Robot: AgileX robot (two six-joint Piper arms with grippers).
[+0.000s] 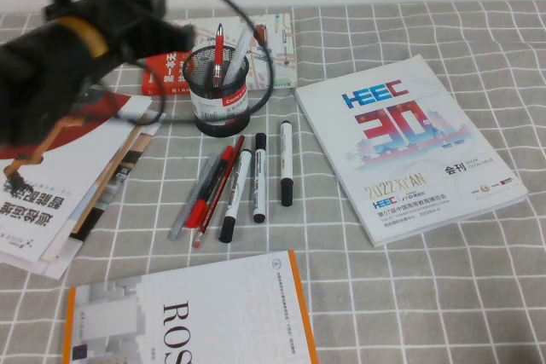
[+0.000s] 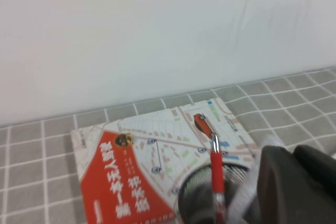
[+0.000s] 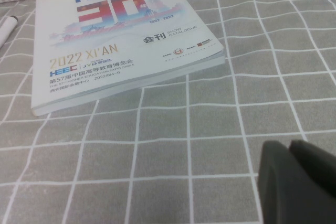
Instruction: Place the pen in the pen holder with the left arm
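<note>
The slim red pen [image 1: 218, 51] stands upright in the black mesh pen holder [image 1: 220, 95], beside a whitish pen [image 1: 244, 43]. In the left wrist view the red pen [image 2: 216, 179] rises from the holder's rim [image 2: 190, 191]. My left gripper [image 1: 173, 37] hovers blurred just left of the holder and holds nothing. In its wrist view the left gripper [image 2: 293, 182] has its fingers together beside the whitish pen. My right gripper [image 3: 292, 182] is shut and empty over bare cloth near the white HEEC catalogue [image 3: 115, 35].
Several markers and pens [image 1: 235, 181] lie in front of the holder. A red-and-map book [image 1: 171, 70] lies behind it, the HEEC catalogue [image 1: 409, 142] to the right, leaflets [image 1: 68, 185] on the left, and an orange-edged book [image 1: 196, 317] at the front.
</note>
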